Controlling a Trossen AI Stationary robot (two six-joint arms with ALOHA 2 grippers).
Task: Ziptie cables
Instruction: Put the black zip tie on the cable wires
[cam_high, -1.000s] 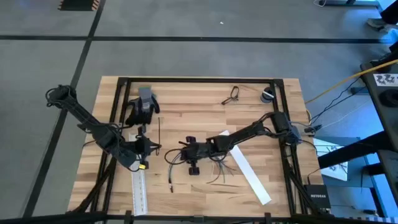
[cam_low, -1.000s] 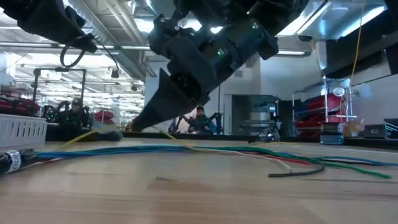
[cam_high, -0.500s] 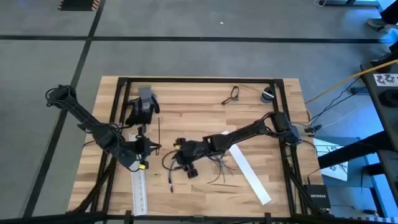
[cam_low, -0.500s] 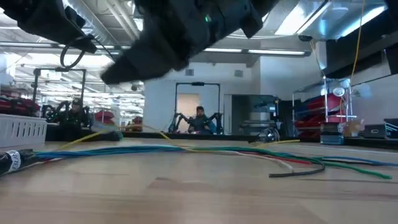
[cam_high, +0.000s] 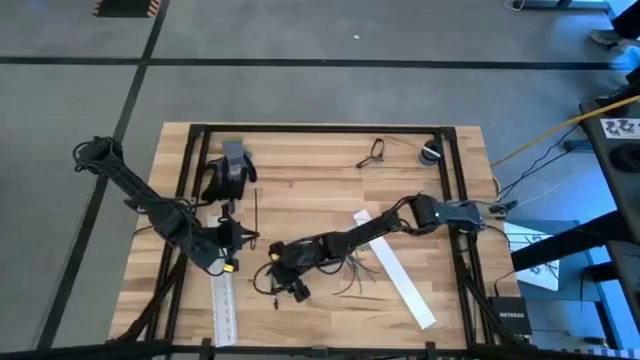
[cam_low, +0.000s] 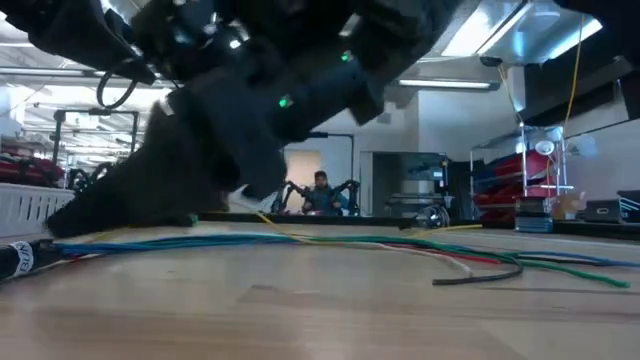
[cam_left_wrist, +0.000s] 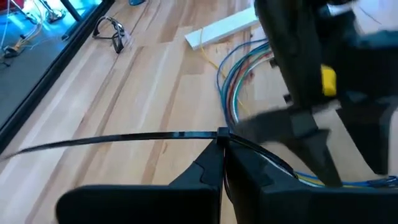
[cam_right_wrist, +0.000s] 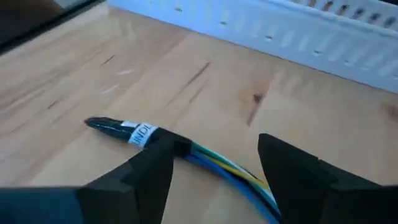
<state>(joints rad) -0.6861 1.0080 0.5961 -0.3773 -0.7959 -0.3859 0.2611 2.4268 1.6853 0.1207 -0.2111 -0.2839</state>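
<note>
Cables (cam_high: 345, 265): spread loose over the middle of the desk (cam_high: 320, 185), coloured strands fanned out towards the right, the taped and labelled end (cam_right_wrist: 140, 132) pointed left. Not yet bundled, going by the splay.

At far left, left gripper (cam_high: 240, 238), parked low over the desk just beside the perforated white channel (cam_high: 225, 305). Pinched tight on a black ziptie (cam_left_wrist: 124, 138), with the head at the fingertips and the long tail stuck out free to one side. Probably held that way so the tail could be offered to the bundle without a regrip.

Next along, right gripper (cam_high: 272, 278), stretched far across from the right side and brought down low near the labelled end. Spread wide, one finger on either side of the strands (cam_right_wrist: 211, 158), no contact visible in the right wrist view. Looked like a straddle ahead of a pinch, meant to gather the wires and lift them so the tie could pass underneath.

Further right, a long flat white strip (cam_high: 400, 270), lying at a slant under the reaching arm and beside the frayed ends, untouched.

Judged as early in the task: tie in hand, bundle not gripped, nothing looped. Main risk: strands slipping out of the wide fingers on closing.
</note>
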